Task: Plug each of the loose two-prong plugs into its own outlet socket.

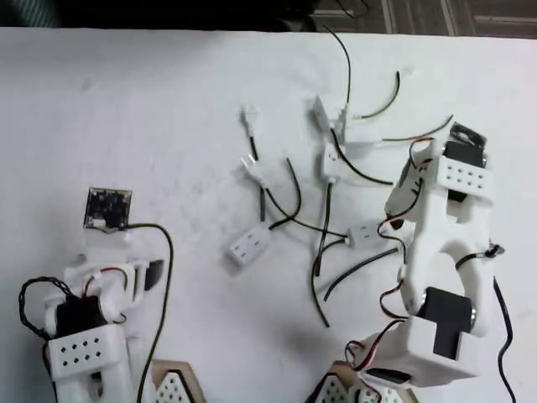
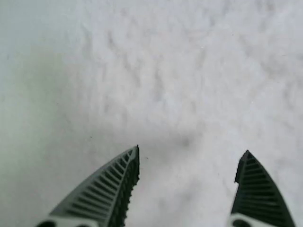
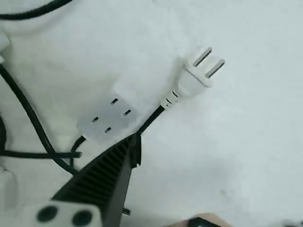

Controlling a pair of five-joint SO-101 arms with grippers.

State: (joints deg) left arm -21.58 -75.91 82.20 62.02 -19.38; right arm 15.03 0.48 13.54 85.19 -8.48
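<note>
The white plug lies on the surface just beside a socket; it looks light and hard with a bendy cord, so grab its fat body. Your left jaws are apart over bare surface; your right jaws I cannot tell. The high view shows other plugs too, maybe two.

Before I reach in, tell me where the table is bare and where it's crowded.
Bare: the wide stretch of table between the far edge, the left arm and the two-prong plugs; also the near strip between both arms. Crowded: the middle, where plugs, outlet sockets and black cords tangle up to the right arm.
</note>
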